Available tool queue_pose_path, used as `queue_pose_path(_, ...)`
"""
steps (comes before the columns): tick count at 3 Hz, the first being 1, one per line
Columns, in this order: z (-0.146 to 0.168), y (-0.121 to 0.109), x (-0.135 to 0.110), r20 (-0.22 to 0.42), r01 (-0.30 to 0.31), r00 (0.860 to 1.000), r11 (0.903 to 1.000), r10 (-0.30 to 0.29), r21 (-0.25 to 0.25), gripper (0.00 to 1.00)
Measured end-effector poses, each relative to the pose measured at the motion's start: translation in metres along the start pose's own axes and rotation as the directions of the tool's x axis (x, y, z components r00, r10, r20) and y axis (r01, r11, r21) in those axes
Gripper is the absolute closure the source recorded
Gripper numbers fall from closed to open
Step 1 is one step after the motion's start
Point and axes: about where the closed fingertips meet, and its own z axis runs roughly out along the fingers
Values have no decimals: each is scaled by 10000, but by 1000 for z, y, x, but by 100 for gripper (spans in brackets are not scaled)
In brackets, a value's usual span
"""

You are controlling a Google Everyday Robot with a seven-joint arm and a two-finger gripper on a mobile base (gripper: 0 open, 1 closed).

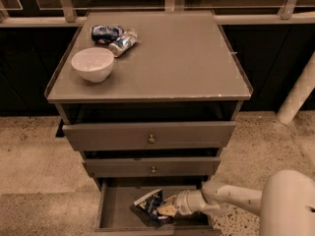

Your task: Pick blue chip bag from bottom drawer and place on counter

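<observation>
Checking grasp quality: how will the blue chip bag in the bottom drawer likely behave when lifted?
The blue chip bag looks crumpled, so probably floppy and light. With the gripper at its right edge in the bottom drawer, it may sag or slip when raised.

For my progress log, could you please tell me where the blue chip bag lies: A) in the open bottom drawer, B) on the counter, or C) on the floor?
A: the blue chip bag lies in the open bottom drawer, with the gripper down at it.
</observation>
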Motion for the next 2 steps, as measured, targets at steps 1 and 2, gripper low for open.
queue_pose_path(1,-31,30,-34,407,493,9981,9957,-462,-790,100)
queue_pose_path(2,-61,64,-81,477,1206,9922,9841,-1152,-1301,100)
